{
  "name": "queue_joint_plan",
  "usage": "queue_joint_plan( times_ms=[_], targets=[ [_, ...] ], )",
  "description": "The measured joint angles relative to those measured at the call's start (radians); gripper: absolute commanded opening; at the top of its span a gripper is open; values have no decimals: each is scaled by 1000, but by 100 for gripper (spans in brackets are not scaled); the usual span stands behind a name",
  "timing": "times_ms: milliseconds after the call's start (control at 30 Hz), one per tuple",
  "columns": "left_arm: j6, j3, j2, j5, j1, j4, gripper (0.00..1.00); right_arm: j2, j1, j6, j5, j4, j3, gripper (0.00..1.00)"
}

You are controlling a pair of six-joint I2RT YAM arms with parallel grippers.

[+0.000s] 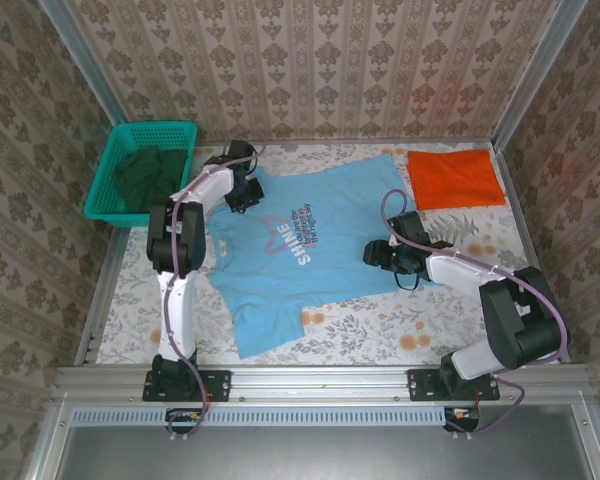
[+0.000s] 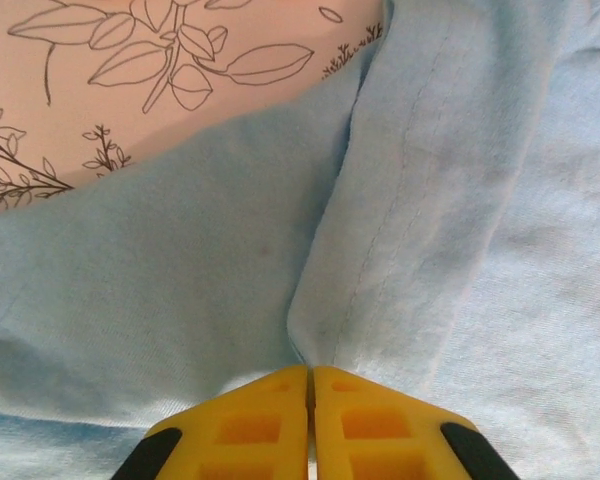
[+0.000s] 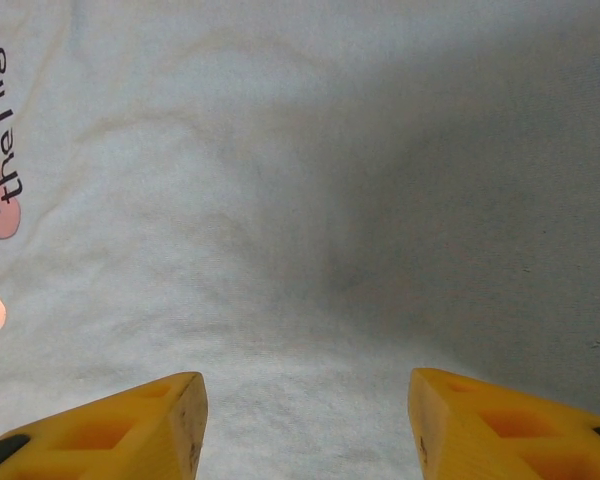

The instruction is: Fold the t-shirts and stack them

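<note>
Left gripper (image 2: 308,398) clamped tight, yellow fingers (image 2: 250,428) flat against each other, pinching a stitched fold of the blue tee (image 1: 310,280) at its far left edge. Floral table (image 1: 380,335) cover bare just beyond that fold. Right gripper (image 3: 305,425) parted, holding nothing, poised low over the blue tee's right side, lettering off to its left. Blue tee spread print-up mid-table, some wrinkles. Orange tee (image 1: 456,178) folded into a rectangle at the far right corner, just beside the blue one. Green basket (image 1: 110,185) at the far left corner, dark cloth (image 1: 150,172) inside.
</note>
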Motion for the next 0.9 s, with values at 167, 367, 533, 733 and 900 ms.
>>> queue_joint_plan(
  times_ms=[167, 367, 533, 733, 900],
  targets=[
    [9, 5, 9, -5, 0, -8, 0, 0, 0, 2, 27, 0, 0, 56],
    [67, 16, 8, -64, 1, -6, 0, 0, -36, 37, 69, -8, 0, 55],
    [142, 60, 8, -137, 11, -8, 0, 5, -101, 83, 72, -11, -11, 55],
    [222, 159, 8, -183, 67, 12, 0, 29, -129, 114, 68, -11, -27, 55],
    [287, 269, 24, -216, 116, 21, 0, 33, -136, 128, 64, -8, -27, 54]
  ],
)
